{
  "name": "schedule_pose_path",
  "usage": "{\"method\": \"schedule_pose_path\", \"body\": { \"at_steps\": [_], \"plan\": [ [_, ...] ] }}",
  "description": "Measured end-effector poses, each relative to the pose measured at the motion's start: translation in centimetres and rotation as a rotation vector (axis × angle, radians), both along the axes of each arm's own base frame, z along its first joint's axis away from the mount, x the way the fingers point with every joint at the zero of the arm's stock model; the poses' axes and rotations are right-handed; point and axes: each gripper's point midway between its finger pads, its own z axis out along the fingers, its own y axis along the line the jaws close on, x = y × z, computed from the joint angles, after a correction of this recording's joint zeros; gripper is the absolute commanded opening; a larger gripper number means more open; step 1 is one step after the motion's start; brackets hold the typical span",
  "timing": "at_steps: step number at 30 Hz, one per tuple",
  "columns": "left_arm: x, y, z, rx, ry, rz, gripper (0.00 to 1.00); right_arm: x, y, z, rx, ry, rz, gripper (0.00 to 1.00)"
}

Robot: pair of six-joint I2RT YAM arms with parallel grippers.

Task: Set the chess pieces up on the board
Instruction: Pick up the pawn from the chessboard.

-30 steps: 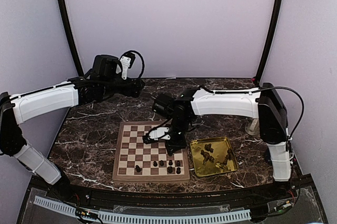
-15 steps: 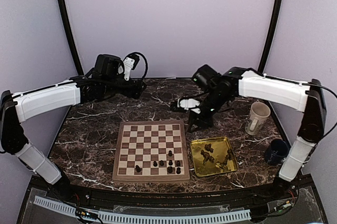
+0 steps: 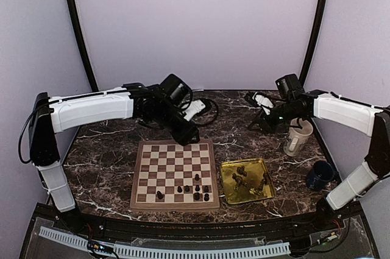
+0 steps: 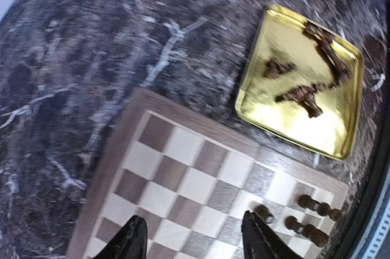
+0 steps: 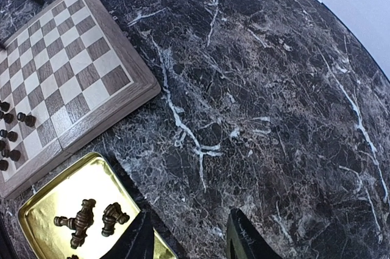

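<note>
We see chess pieces (image 3: pixel 196 189) on the near rows of the board (image 3: pixel 164 160), more in the gold tray (image 3: pixel 247 163) beside it. Our left hand (image 4: pixel 192 237) hangs open and empty above the board's far edge; our right hand (image 5: pixel 190 237) likewise, above the surface (image 3: pixel 109 149) beyond.

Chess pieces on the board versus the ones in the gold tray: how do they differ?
The board pieces stand upright; the tray pieces lie on their sides. The board pieces sit apart, each on a square by the near edge of the board; the tray pieces lie bunched in the gold tray, some touching. Both sets are tiny and dark.
</note>
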Motion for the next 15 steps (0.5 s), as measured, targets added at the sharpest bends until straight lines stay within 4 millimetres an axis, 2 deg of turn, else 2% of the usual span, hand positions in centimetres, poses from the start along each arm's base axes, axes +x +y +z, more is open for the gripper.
{"method": "schedule_pose_path", "body": {
  "at_steps": [2, 5, 10, 15],
  "plan": [
    [-2.9, -1.4, -1.8, 0.056, 0.061, -0.075, 0.53, 0.1, 0.2, -0.1, 0.013, -0.010, 0.000, 0.43],
    [-5.6, -2.3, -4.2, 0.128, 0.138, -0.138, 0.50, 0.2, 0.4, 0.0, 0.024, -0.013, 0.000, 0.43],
    [-6.0, -2.5, -6.8, 0.205, 0.202, -0.145, 0.52, 0.4, 0.6, 0.2, 0.037, -0.025, 0.001, 0.43],
    [-6.6, -2.4, -8.4, 0.253, 0.247, -0.154, 0.52, 0.4, 0.6, 0.2, 0.036, -0.025, 0.003, 0.43]
  ]
}}
